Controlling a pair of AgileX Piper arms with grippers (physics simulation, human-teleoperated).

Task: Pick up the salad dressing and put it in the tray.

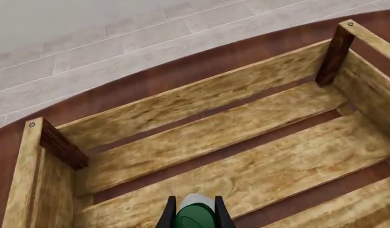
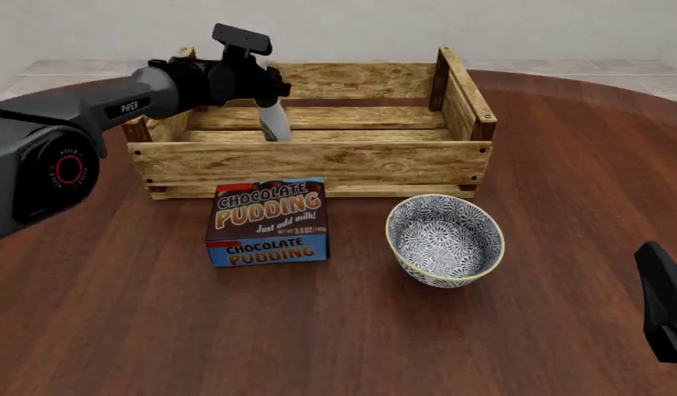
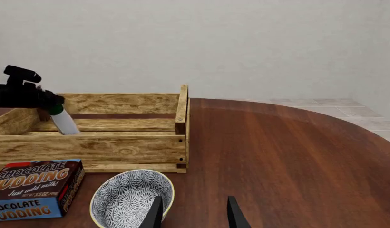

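Note:
My left gripper [image 2: 266, 92] is shut on the salad dressing [image 2: 275, 124], a slim white bottle with a green cap. It holds the bottle tilted, white end down, inside the left part of the tray [image 2: 316, 153], a light-wood slatted crate. In the left wrist view the bottle [image 1: 196, 214] sits between the dark fingers [image 1: 167, 216] above the tray's slats [image 1: 258, 166]. I cannot tell whether it touches the floor. The right wrist view shows the bottle [image 3: 64, 123] inside the tray [image 3: 119, 145]. My right gripper [image 3: 193, 213] is open and empty near the front right [image 2: 660, 289].
A brown-and-blue chocolate pudding box [image 2: 268, 221] lies in front of the tray. A grey-white patterned bowl [image 2: 444, 239] stands to its right, just ahead of my right gripper [image 3: 128, 199]. The round wooden table [image 2: 581, 165] extends to the right.

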